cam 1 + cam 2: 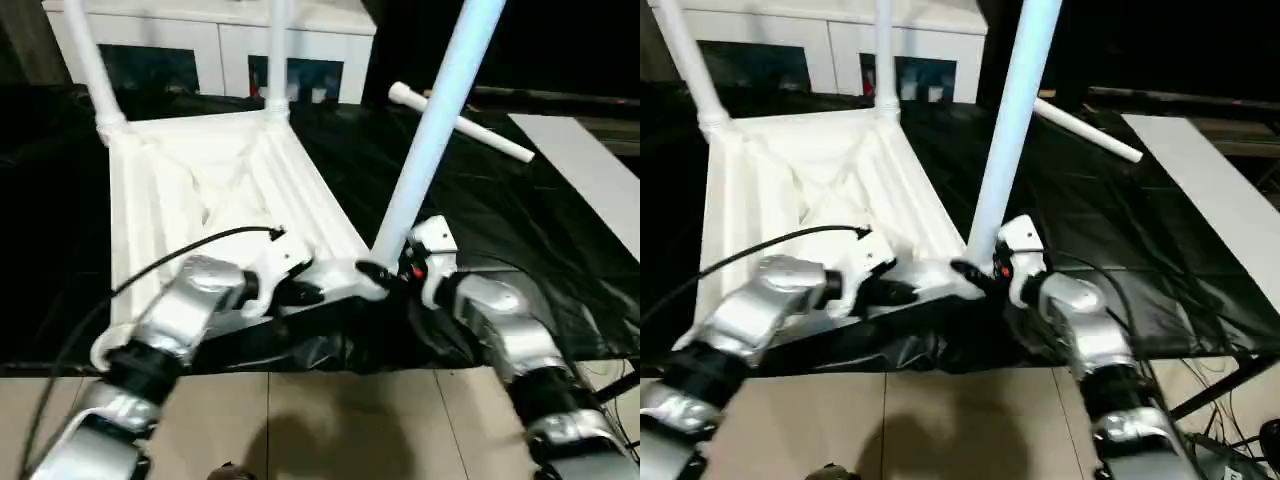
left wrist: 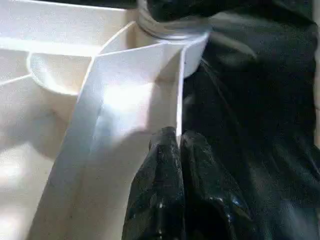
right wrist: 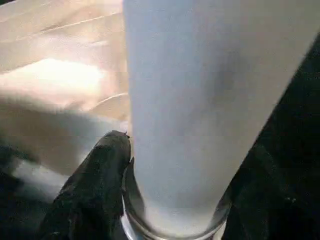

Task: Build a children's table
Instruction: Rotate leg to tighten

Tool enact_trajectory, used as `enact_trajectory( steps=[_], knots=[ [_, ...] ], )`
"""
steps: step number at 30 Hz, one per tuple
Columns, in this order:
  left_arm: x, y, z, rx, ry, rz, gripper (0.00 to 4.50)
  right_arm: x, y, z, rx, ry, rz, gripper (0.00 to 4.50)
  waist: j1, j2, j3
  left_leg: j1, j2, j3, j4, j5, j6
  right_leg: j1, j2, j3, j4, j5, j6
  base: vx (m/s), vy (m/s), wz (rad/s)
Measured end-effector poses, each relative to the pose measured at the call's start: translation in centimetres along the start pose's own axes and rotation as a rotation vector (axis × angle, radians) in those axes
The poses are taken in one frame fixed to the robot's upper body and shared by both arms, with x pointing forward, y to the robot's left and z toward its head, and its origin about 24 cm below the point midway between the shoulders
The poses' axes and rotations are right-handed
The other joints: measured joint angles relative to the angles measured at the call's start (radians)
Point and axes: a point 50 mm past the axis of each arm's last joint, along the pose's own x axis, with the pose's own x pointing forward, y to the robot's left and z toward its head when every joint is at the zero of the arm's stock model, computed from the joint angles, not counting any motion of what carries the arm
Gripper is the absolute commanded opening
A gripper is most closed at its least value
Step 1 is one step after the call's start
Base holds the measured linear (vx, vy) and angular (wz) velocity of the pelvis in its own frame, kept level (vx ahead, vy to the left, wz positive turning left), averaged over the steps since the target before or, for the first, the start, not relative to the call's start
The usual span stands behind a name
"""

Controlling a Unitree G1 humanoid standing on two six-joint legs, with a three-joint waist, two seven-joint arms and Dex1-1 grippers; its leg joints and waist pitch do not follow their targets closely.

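Gleaming ribbed white plastic tabletop [image 1: 190, 190], tapering leg [image 1: 430, 130]

Dim room, glare on white plastic, wrist views blurry.

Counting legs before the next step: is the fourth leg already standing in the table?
No, one leg lies loose on the black sheet beyond the table.

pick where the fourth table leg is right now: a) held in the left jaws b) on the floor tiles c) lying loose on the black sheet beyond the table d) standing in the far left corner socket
c: the loose leg lies flat on the black sheet past the upturned table top, apart from it, while three legs stand in corner sockets.
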Motion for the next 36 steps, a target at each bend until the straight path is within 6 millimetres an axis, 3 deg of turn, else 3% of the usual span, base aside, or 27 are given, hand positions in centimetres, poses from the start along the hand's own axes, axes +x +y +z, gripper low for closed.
enact_trajectory(
  steps=[8, 10, 15, 16, 24, 36],
  knots=[
    [5.4, -2.2, 2.7, -0.18, -0.035, 0.154, 0.0, 2.6, -0.5, 0.8, 0.214, 0.007, -0.461, 2.58, -0.001, 0.0, 0.001, -0.003, -0.001, 0.0, -0.001, 0.0, 0.0, -0.001, 0.0, 0.0, -0.005, 0.0, 0.0, -0.007, 0.0, 0.0],
    [6.1, -2.5, 3.1, -0.182, -0.044, 0.201, 0.0, 3.0, -0.1, 1.1, 0.299, -0.023, -0.508, 2.58, -0.007, 0.0, 0.001, -0.003, -0.001, 0.001, 0.0, 0.0, 0.0, -0.002, -0.001, 0.001, -0.004, 0.002, 0.001, 0.0, 0.0, 0.0],
    [6.1, -2.5, 3.5, -0.168, -0.065, 0.196, 0.0, 3.1, -0.3, 1.6, 0.31, -0.066, -0.495, 2.58, -0.007, 0.0, 0.0, -0.006, 0.0, 0.0, -0.002, 0.0, 0.0, -0.008, 0.0, -0.001, -0.004, 0.012, 0.005, 0.021, -0.008, 0.0],
    [6.0, -2.3, 3.5, -0.159, -0.068, 0.195, 0.0, 3.1, -0.3, 1.7, 0.309, -0.076, -0.487, 2.93, -0.006, 0.0, 0.0, -0.006, 0.001, 0.0, -0.003, 0.0, 0.0, -0.01, 0.001, -0.001, -0.004, 0.012, 0.005, 0.0, 0.0, 0.0],
    [5.3, -1.4, 3.2, -0.086, -0.091, 0.178, 0.0, 3.2, -0.2, 1.8, 0.28, -0.117, -0.467, 2.93, -0.005, 0.002, 0.001, -0.01, 0.001, 0.001, -0.003, 0.0, 0.0, -0.013, 0.001, -0.001, -0.004, 0.011, 0.004, 0.0, 0.0, 0.0],
    [4.6, -0.5, 3.2, -0.002, -0.107, 0.156, 0.0, 1.0, 0.2, 0.4, 0.114, -0.153, -0.386, 2.93, -0.002, 0.005, 0.004, -0.014, 0.001, 0.002, -0.003, 0.0, 0.0, -0.017, 0.0, 0.0, -0.004, 0.011, 0.004, 0.0, 0.0, 0.0]
  ],
)
